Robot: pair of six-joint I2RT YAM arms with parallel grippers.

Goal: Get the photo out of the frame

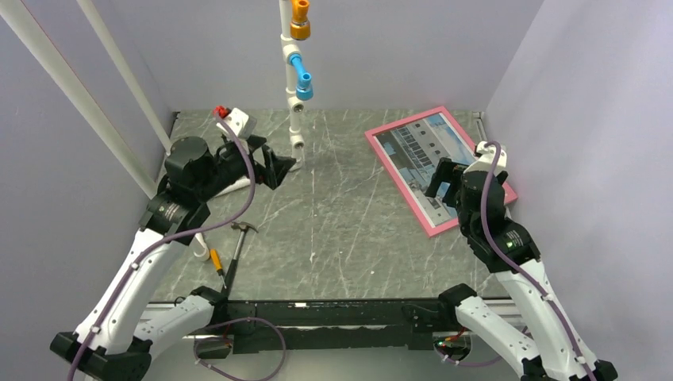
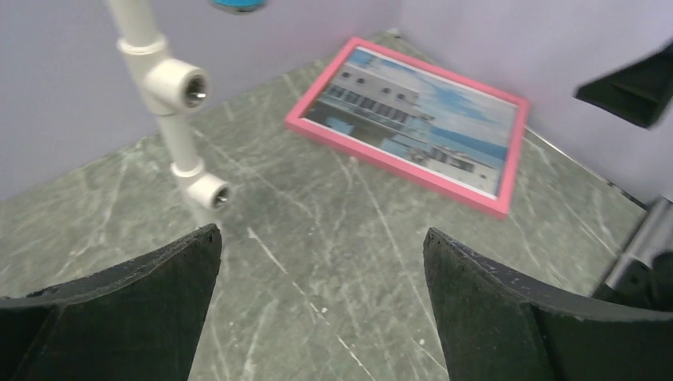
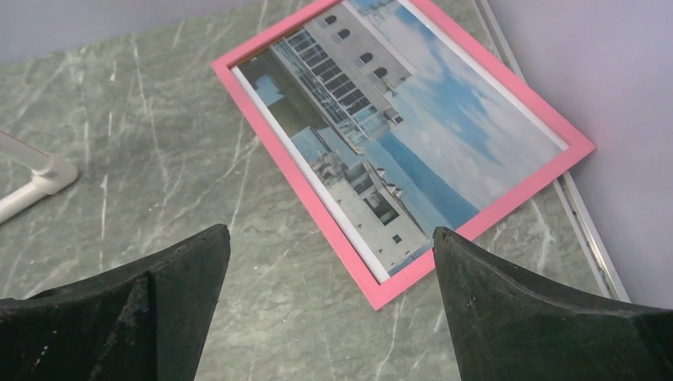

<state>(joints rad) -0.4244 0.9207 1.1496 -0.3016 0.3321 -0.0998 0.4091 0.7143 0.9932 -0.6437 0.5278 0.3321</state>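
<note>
**benchwatcher:** Quick count, what's sitting on the bench (image 1: pixel 341 230) right now?

**yam_fan:** One pink frame (image 3: pixel 492 214), lying flat in the far right corner, just beside the right wall. One photo (image 3: pixel 397 135) is sitting inside it, face up: a white-grey building against blue sky with a thin white border. One white pipe stand (image 1: pixel 292 95) is standing at the far middle, carrying one blue fitting (image 1: pixel 302 82) and one orange fitting (image 1: pixel 299 20) higher up. One hammer (image 1: pixel 236 252) is lying near the front left. One white box (image 1: pixel 236 121) with something red on it is sitting on the left arm's wrist. And two arms, obviously.

**benchwatcher:** How are the arms posing?

**yam_fan:** The left arm (image 1: pixel 151 254) is reaching forward along the left side with its wrist turning to the right, so the left fingers (image 2: pixel 143 302) are pointing across the bench past the foot of the pipe stand, well apart from the frame. They're standing wide apart, holding nothing. The right arm (image 1: pixel 516 254) is bending up over the frame's near end, with the right fingers (image 3: pixel 540 317) tilting down at it. Those are spreading wide too, nothing between them, and the wrist view is showing them hovering over the frame.
</note>
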